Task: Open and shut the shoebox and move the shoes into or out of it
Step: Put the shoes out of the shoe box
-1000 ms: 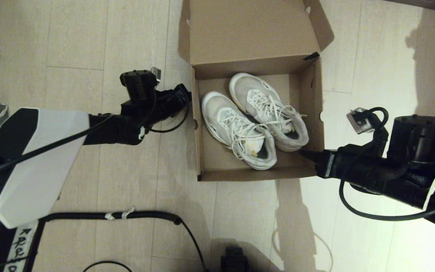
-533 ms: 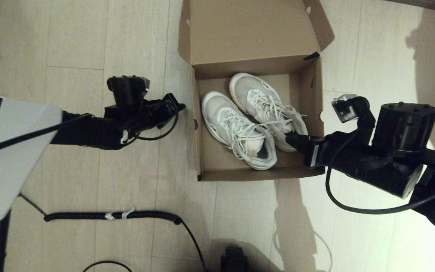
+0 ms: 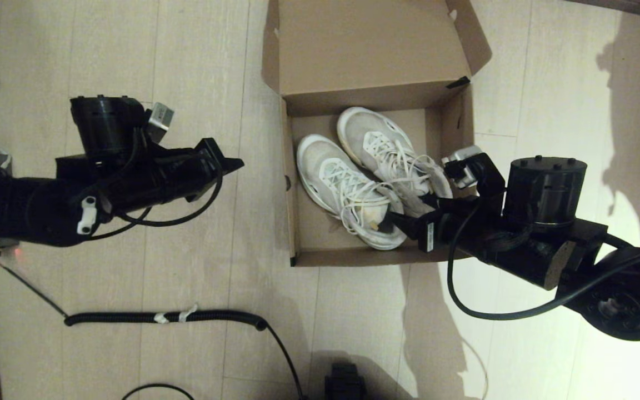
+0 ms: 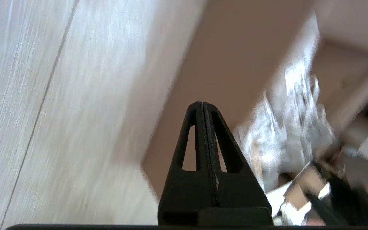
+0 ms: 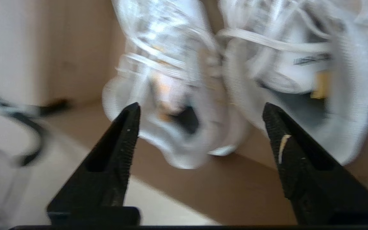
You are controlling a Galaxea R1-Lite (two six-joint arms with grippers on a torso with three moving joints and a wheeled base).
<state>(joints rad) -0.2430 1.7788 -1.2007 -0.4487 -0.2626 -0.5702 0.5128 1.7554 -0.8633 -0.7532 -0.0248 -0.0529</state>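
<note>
We see the shoebox (image 3: 375, 166) open at upper centre of the frame, the shoes (image 3: 373, 175) side by side inside. Our right pincer (image 3: 389, 222), fingers apart, reaches over the heels. Our left pincer (image 3: 234, 164), fingers together, hangs left of the box.

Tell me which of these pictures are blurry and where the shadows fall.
Head view: sharp; shadows darken the floor below the shoebox. Left wrist view: the left gripper is crisp, background smeared. Right wrist view: the right gripper is crisp, the shoes blurred.
</note>
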